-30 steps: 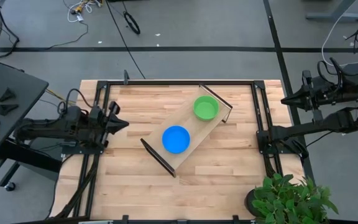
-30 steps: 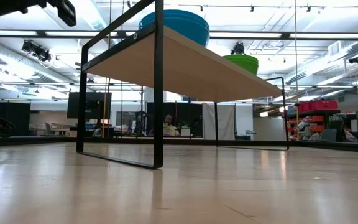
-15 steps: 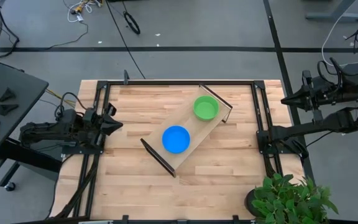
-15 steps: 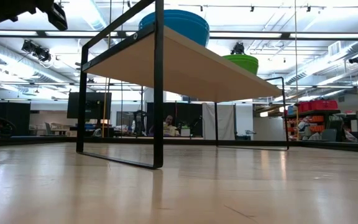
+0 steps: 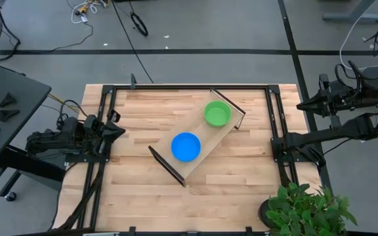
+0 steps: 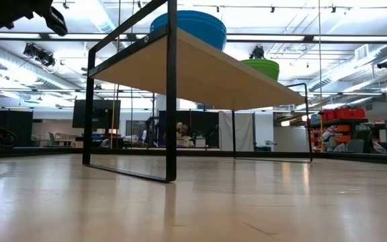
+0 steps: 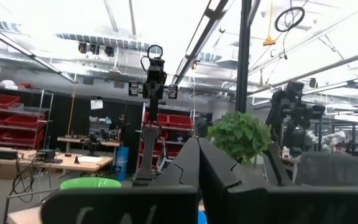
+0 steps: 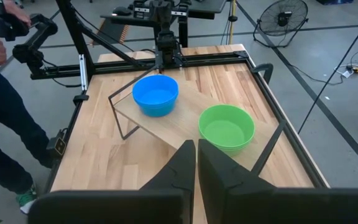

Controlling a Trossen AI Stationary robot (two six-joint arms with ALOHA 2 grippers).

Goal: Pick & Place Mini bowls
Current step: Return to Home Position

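Fingers (image 7: 183, 167) together, left gripper (image 5: 119, 126) at table (image 5: 241, 190) edge; right gripper (image 5: 301, 105) seemingly outside it.

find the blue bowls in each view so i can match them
high view: blue bowls mid-table, on the shelf's lower-left end
low view: blue bowls top centre, on the shelf's near end
left wrist view: not clearly seen; the left pincer covers that spot
right wrist view: blue bowls beyond the green bowls
shared landmark: the green bowls, in all four views

The overhead camera looks straight down, the low one level across, wrists forward; overhead and low share the shelf (image 5: 201, 130).
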